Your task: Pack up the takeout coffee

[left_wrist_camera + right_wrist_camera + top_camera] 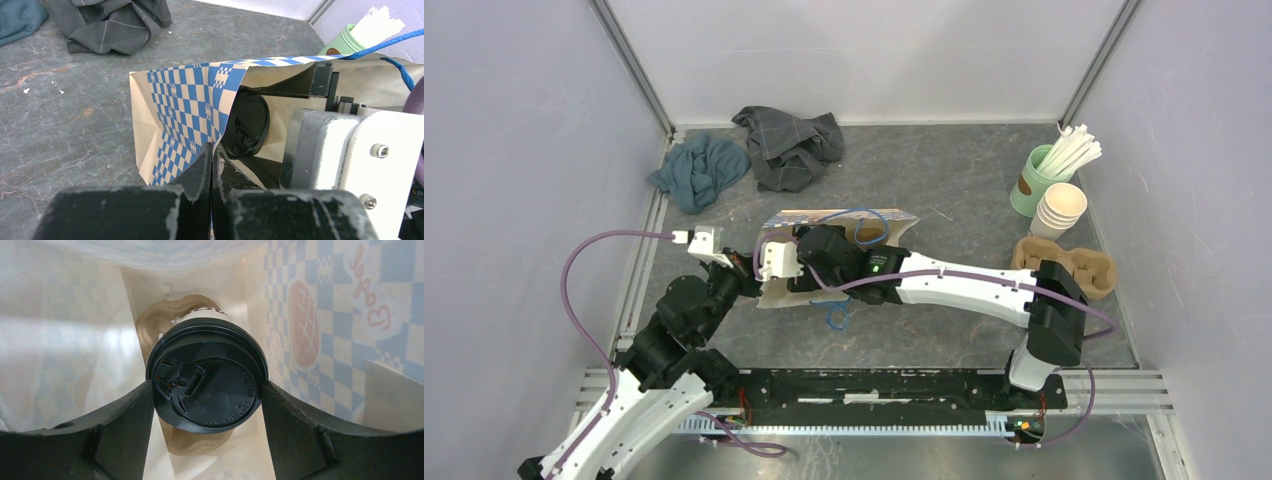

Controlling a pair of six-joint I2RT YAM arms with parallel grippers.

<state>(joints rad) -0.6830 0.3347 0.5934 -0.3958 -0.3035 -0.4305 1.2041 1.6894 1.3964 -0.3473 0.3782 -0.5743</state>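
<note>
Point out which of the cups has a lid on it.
The takeout coffee inside the checkered bag, capped with a black lid; the stacked cream cups and green straw cup are lidless.

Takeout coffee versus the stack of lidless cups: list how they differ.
The takeout coffee wears a black lid; the stack of cups is open-topped. The coffee is one cup, the stack several nested. The coffee sits inside the checked bag between the right gripper's fingers; the stack stands on the table beside the green straw cup. Both look like pale paper cups.
</note>
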